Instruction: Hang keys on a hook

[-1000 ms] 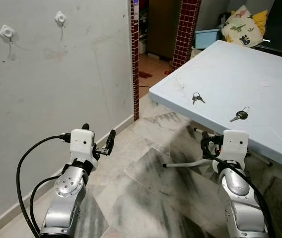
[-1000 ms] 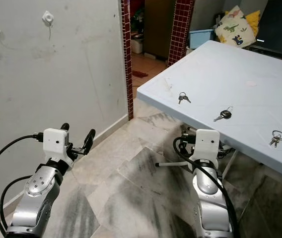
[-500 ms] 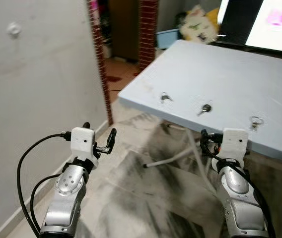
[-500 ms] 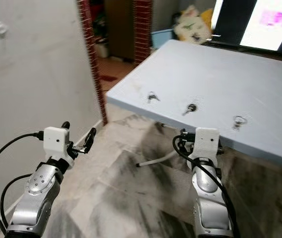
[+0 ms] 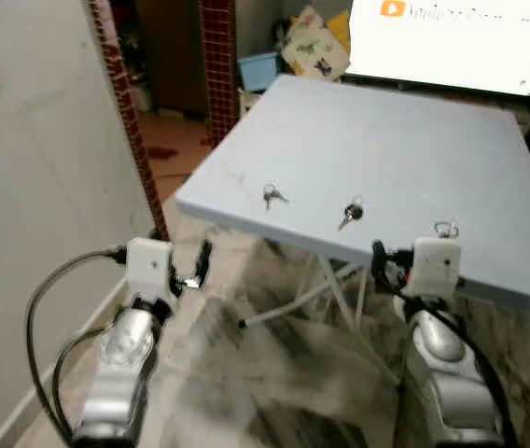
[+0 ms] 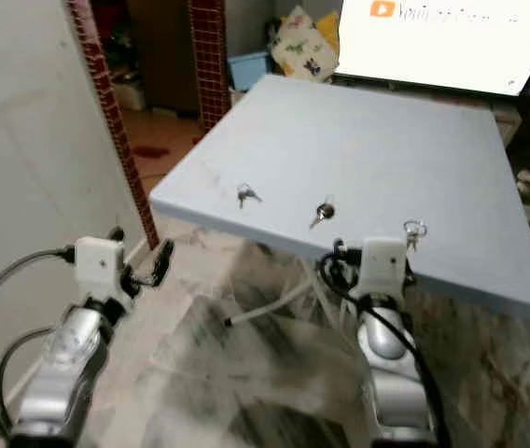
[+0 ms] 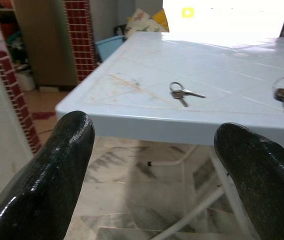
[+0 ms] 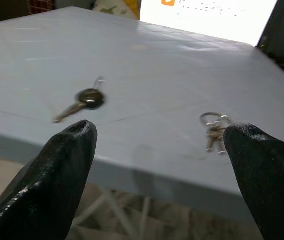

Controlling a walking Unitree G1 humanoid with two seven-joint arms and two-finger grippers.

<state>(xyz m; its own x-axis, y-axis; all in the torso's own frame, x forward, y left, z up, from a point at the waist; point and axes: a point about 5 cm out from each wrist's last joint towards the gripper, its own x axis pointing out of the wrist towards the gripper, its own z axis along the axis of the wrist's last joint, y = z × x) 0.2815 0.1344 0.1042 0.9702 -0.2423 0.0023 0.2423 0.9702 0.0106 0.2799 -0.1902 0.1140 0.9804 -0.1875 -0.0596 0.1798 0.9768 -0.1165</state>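
Observation:
Three sets of keys lie near the front edge of a light blue table [image 5: 386, 140]. From left to right they are a small pair [image 5: 271, 195], a black-headed key [image 5: 350, 214] and a ringed bunch [image 5: 445, 230]. My left gripper [image 7: 157, 145] is open and held low, short of the table's left corner, facing the small pair of keys [image 7: 182, 93]. My right gripper [image 8: 157, 145] is open just before the table's edge. It looks at the black-headed key [image 8: 84, 101] and the ringed bunch [image 8: 213, 130]. Neither gripper holds anything.
A plain grey wall [image 5: 32, 140] runs along the left, ending at a red-tiled doorway pillar [image 5: 218, 56]. Behind the table are a blue bin [image 5: 256, 70], a dinosaur-print pillow [image 5: 316, 51] and a bright screen [image 5: 452, 42]. White table legs [image 5: 330, 289] stand on the marble floor.
The camera has swung to the right: the wall with its hooks has slid out to the left and the table now sits in the middle. Both arms have swung with the camera.

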